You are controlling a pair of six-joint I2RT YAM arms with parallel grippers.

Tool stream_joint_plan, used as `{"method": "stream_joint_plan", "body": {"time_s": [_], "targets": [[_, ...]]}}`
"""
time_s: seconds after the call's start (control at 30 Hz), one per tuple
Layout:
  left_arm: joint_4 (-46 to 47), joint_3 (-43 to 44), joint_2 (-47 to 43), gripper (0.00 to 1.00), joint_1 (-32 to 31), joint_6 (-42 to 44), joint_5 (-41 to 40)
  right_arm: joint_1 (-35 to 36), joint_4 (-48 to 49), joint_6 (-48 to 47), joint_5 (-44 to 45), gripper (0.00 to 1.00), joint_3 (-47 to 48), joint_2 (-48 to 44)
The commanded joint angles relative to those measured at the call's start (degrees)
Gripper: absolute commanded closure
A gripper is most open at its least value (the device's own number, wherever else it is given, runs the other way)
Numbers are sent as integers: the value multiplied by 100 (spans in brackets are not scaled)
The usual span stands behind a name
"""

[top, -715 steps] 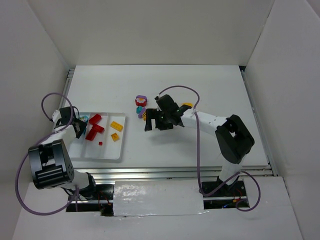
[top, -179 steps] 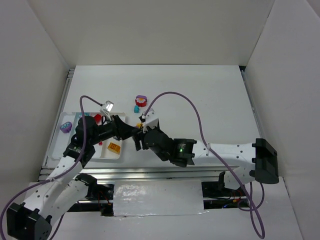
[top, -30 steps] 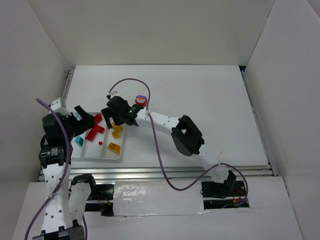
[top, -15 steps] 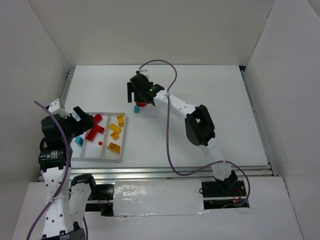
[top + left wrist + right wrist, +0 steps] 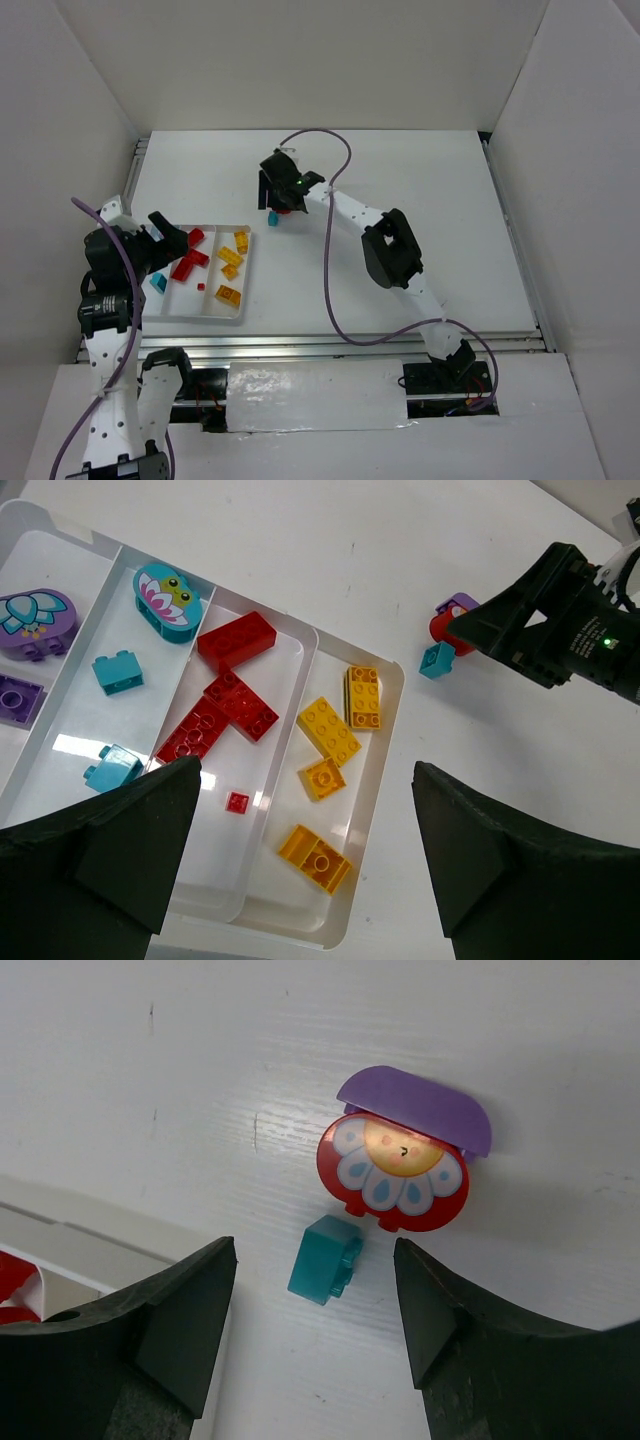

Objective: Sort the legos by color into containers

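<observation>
White matte tabletop (image 5: 425, 219), three pieces loose on it, the rest in the tray.
Your left gripper (image 5: 305, 770) hangs wide open and empty over the glossy white tray (image 5: 395, 695): purple pieces (image 5: 35, 623) in the leftmost slot, then teal pieces (image 5: 117, 672), red studded bricks (image 5: 220, 715), yellow-orange bricks (image 5: 327, 730) rightmost. Past the tray's right rim, your right gripper (image 5: 315, 1250) is spread wide, holding nothing, above a small teal brick (image 5: 325, 1258) just beside a rounded red flower-print piece (image 5: 393, 1172) overlapping a purple half-round piece (image 5: 415, 1108).
</observation>
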Motion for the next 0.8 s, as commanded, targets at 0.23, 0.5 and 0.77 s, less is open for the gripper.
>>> {"method": "stream_joint_plan", "body": {"time_s": [0.23, 0.5, 0.77], "targets": [[152, 131, -120, 1, -16, 89, 68, 34, -715, 627, -28, 40, 548, 547], [152, 131, -173, 0, -16, 89, 77, 78, -663, 653, -28, 64, 346, 477], [152, 140, -190, 0, -16, 80, 59, 271, 195, 583, -283, 100, -1056, -583]]}}
